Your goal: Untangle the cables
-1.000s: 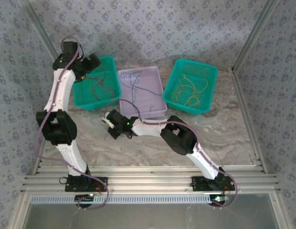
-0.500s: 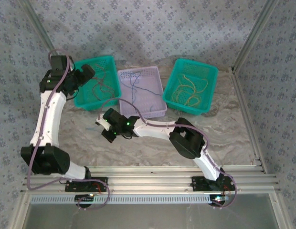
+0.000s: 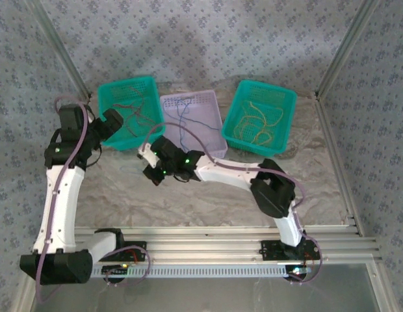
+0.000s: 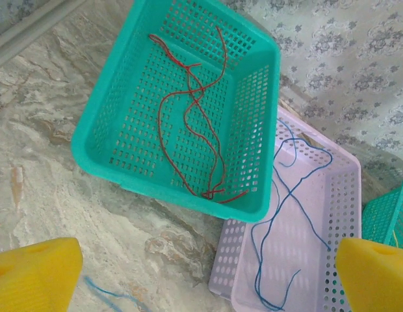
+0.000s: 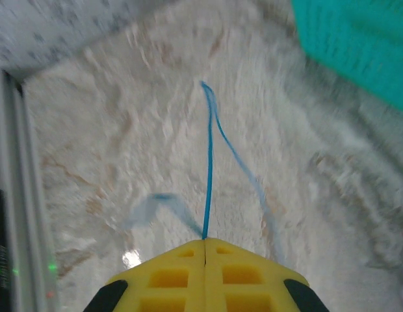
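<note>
Red cables [image 4: 195,110] lie in the left teal basket [image 3: 107,91]. Blue cables [image 4: 279,214] lie in the lilac basket [image 3: 211,146] beside it, and yellow cables [image 3: 257,123] fill the right teal basket [image 3: 289,97]. My left gripper [image 3: 114,123] hovers at the left teal basket's near-left corner; its yellow fingertips [image 4: 39,273] stand wide apart and open, holding nothing. My right gripper [image 3: 151,168] is low over the table in front of the lilac basket, shut on one blue cable [image 5: 208,162] that hangs slack from its tips.
The marble-patterned table [image 3: 208,195] stretches in front of the three baskets. Patterned walls and metal frame posts [image 3: 338,52] close in the back and sides. A metal rail [image 5: 10,195] runs along the left edge of the right wrist view.
The left arm has pulled back and to the left, its gripper leaving the spot over the left teal basket. The right arm has raised its gripper, still holding the blue cable.
</note>
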You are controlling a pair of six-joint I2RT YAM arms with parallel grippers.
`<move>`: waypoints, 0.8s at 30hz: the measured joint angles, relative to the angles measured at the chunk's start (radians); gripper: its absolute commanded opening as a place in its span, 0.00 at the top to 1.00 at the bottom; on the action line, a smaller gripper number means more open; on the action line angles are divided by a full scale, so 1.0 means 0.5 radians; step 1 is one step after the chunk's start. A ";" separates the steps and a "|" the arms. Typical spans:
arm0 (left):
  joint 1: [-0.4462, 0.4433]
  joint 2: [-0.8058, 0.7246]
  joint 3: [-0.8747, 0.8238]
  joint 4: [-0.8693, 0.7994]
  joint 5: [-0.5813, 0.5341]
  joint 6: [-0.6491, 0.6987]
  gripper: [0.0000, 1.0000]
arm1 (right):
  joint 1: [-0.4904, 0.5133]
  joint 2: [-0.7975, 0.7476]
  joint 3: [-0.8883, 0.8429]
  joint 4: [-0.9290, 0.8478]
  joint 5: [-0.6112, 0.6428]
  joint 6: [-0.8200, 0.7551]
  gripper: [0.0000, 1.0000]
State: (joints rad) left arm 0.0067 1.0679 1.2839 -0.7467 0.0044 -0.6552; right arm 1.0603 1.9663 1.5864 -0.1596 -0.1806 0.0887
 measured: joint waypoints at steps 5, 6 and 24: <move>0.000 -0.059 -0.127 0.029 -0.043 0.008 0.00 | -0.008 -0.299 0.001 -0.002 0.055 -0.007 1.00; 0.000 -0.061 -0.155 0.033 -0.045 0.015 0.01 | -0.013 -0.347 0.004 -0.005 0.070 -0.008 1.00; 0.000 -0.116 -0.367 0.088 -0.056 0.037 0.00 | -0.481 -0.552 0.578 -0.367 0.201 -0.017 1.00</move>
State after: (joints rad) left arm 0.0067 1.0100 1.1004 -0.7029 -0.0238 -0.6365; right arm 0.8200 1.6905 1.8755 -0.3431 -0.0799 0.0803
